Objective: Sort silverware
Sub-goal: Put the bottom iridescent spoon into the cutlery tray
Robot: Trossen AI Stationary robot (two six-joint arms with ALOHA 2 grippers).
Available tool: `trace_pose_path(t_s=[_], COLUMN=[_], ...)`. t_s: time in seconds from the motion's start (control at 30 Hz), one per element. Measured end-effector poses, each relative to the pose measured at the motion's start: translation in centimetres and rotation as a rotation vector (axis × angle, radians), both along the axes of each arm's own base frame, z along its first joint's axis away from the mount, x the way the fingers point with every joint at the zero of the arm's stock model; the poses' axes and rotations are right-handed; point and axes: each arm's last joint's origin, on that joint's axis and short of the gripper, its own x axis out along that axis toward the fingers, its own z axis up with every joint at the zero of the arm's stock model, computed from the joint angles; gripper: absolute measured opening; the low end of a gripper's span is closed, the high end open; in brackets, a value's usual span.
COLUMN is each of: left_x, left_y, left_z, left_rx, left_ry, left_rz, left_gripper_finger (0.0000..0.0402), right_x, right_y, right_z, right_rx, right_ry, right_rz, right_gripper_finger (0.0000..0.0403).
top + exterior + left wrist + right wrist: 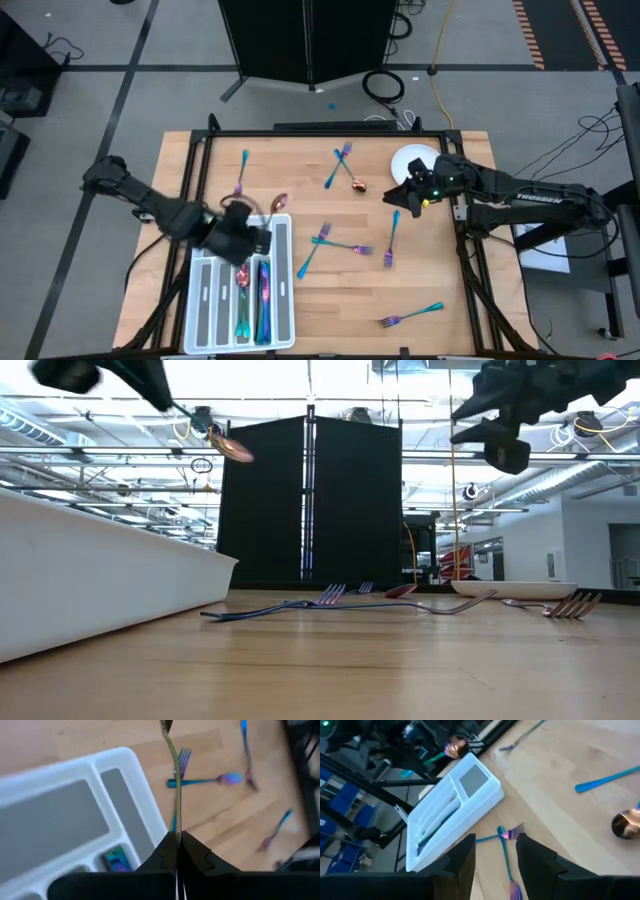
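We start with the bench [430,290], wooden and wide, and on it the white tray [203,300] sitting down at seven o'clock, a few rainbow pieces already lying in its right-hand slots. Up at one o'clock sits the round white plate [408,160]. Scattered between them is the silverware: crossed forks [335,245] at the centre, a coppery-bowled spoon [357,185] toward twelve o'clock, a blue piece [393,235] at three, and a lone fork [410,315] down at five. Now the risk, as we judge it: our left hand [250,240] hovers above the tray's top end gripping a spoon [228,448] only by the tip of its handle, the long stem [175,775] sticking far out with the bowl hanging free. If we let go from this height, or off line with a slot, it could bounce, land across a divider or slide onto the bench. A pinch that thin could also let the spoon swivel. The left hand itself is clamped fully together on that handle, nothing else touching it. Our right hand [495,855] hangs in the air near the plate at two o'clock, its fingers parted a fair way and holding nothing, with a fork on the bench showing between them.
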Motion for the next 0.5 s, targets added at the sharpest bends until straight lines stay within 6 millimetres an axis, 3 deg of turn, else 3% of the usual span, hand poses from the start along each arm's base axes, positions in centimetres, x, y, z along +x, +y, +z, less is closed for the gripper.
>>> trace_pose_path(t_s=[0.27,0.5], left_x=[-3.0,-3.2], left_y=[-5.1,-9.7], left_z=[-2.2,-6.3], left_rx=[0.004,0.046], left_ry=[0.049,0.191], left_rz=[0.105,0.017], left_gripper_finger=[0.0008,0.0009], right_x=[0.0,0.4], right_y=[0.9,2.7], right_z=[-0.4,0.0], right_rx=[0.077,0.123], right_ry=[0.051,0.010], right_rz=[0.021,-0.037], right_gripper_finger=[0.0128,0.0128])
